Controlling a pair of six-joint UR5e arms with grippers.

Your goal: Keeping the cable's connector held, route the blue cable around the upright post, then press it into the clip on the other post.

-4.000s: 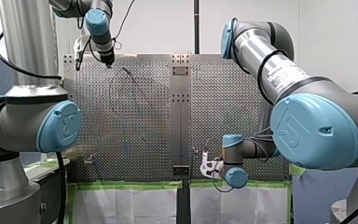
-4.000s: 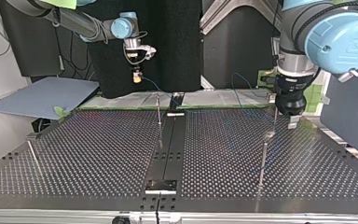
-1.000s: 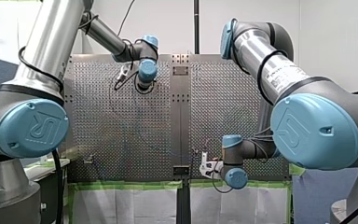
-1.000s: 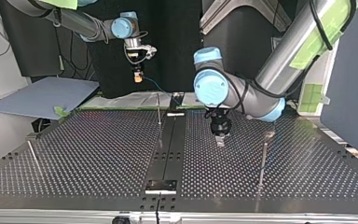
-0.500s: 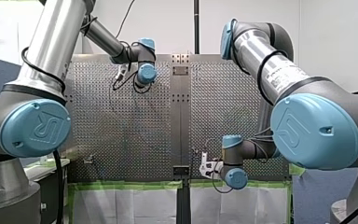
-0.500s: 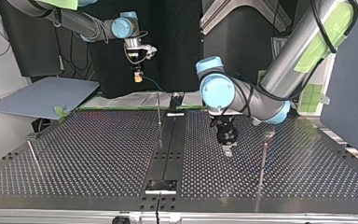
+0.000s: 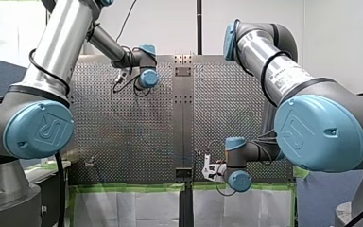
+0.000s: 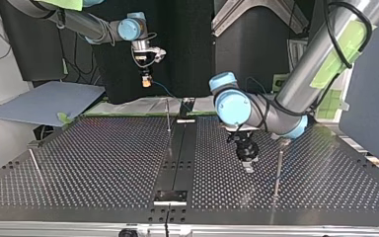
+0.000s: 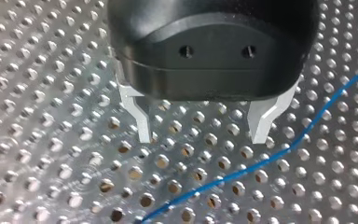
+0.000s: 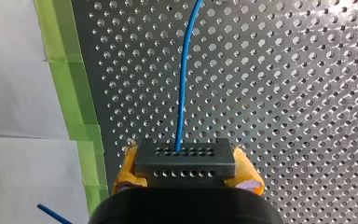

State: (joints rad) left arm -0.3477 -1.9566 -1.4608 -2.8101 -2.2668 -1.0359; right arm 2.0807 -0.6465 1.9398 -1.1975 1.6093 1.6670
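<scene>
In the right wrist view my right gripper (image 10: 186, 179), with yellow pads, is shut on the black connector (image 10: 185, 161). The blue cable (image 10: 182, 93) runs out of the connector over the perforated plate. In the top view this gripper (image 8: 146, 80) hangs above the table's far edge. My left gripper (image 9: 203, 135) is open just above the plate, and the blue cable (image 9: 242, 170) lies slightly ahead of its metal fingertips, touching neither. In the top view my left gripper (image 8: 247, 163) is low, beside the post (image 8: 278, 170) with the clip (image 8: 284, 142). A thin upright post (image 8: 168, 116) stands near the middle.
A third thin post (image 8: 35, 165) stands at the top view's left. A dark centre strip (image 8: 177, 153) divides the perforated table. Green tape (image 10: 70, 70) and white sheets edge the plate near my right gripper. A grey board (image 8: 44, 101) lies beyond the table's far left.
My left arm has swung across the plate toward the clip post and come down close to the surface. My right gripper has stayed still, holding the connector.
</scene>
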